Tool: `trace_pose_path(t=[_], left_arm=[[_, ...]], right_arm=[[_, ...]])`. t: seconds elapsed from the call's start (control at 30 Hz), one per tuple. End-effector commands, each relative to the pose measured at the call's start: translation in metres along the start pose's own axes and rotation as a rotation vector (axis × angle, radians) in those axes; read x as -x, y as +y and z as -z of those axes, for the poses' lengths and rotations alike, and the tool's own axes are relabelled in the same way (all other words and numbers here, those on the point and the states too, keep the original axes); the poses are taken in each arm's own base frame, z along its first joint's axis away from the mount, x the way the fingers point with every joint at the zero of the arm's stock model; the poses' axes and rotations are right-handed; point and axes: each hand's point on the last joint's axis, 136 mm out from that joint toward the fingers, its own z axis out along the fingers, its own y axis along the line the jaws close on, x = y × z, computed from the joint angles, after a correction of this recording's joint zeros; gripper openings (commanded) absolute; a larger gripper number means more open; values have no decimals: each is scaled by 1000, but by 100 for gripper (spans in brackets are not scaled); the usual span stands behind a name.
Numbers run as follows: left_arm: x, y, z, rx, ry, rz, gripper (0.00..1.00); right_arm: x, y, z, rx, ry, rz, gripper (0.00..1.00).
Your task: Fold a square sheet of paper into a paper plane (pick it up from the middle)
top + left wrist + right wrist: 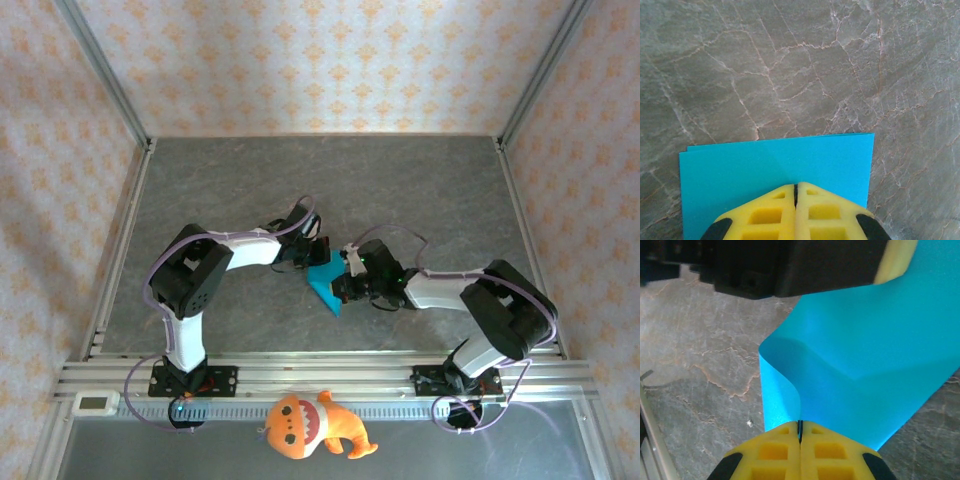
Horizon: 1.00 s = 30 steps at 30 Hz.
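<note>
- At the centre of the top view, the square sheet of paper (325,288) sits between both arms.
- Lower centre, left wrist view: the left gripper (796,186) is pressed on the sheet.
- The right gripper (800,423) is pinched on its curled edge.

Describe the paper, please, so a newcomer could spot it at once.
Start at the grey marbled table and look to its middle. There the left gripper presses on and the right gripper pinches the square sheet of paper. It alone is bright cyan; the plush toy by the near rail is orange.
</note>
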Motion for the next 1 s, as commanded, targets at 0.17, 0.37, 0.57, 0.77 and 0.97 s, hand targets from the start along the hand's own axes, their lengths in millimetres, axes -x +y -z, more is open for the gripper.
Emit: trace_pose_path(t=[0.17,0.37,0.57,0.77,0.97], left_arm=[[-25,30,-11,121,65,11,1],[-26,31,-10,125,68,11,0],[-26,31,-10,130,66,12,1],[-27,32,-10,133,67,12,1],[-27,32,-10,134,66,13,1]], right_arm=[[5,-17,-1,-91,-9,-46,0],[9,-16,1,-91,-25,-50,0],[10,-19,1,-114,-19,-56,0],[9,-21,1,-126,-5,-58,0],[6,-21,3,-129,9,-62,0]])
